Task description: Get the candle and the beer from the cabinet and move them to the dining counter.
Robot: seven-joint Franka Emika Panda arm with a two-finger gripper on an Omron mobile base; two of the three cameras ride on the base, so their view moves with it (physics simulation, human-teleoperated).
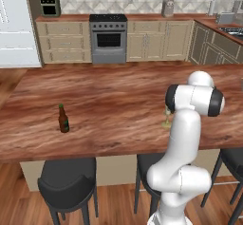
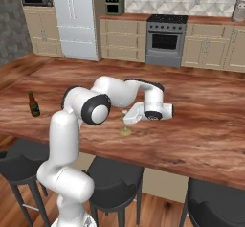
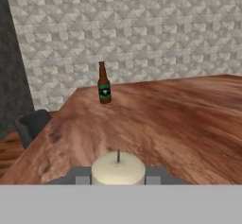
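Candle (image 3: 117,169), one only, sits pinched between the two fingers of the gripper (image 2: 128,118), its brass foot (image 2: 125,131) on or just above the dining counter (image 1: 118,105) near the front edge. One beer (image 1: 63,119) stands upright on the same counter, well apart toward its left end. In the left base view three black stools (image 1: 66,181) line the near side. One stove (image 1: 108,38) stands against the far wall.
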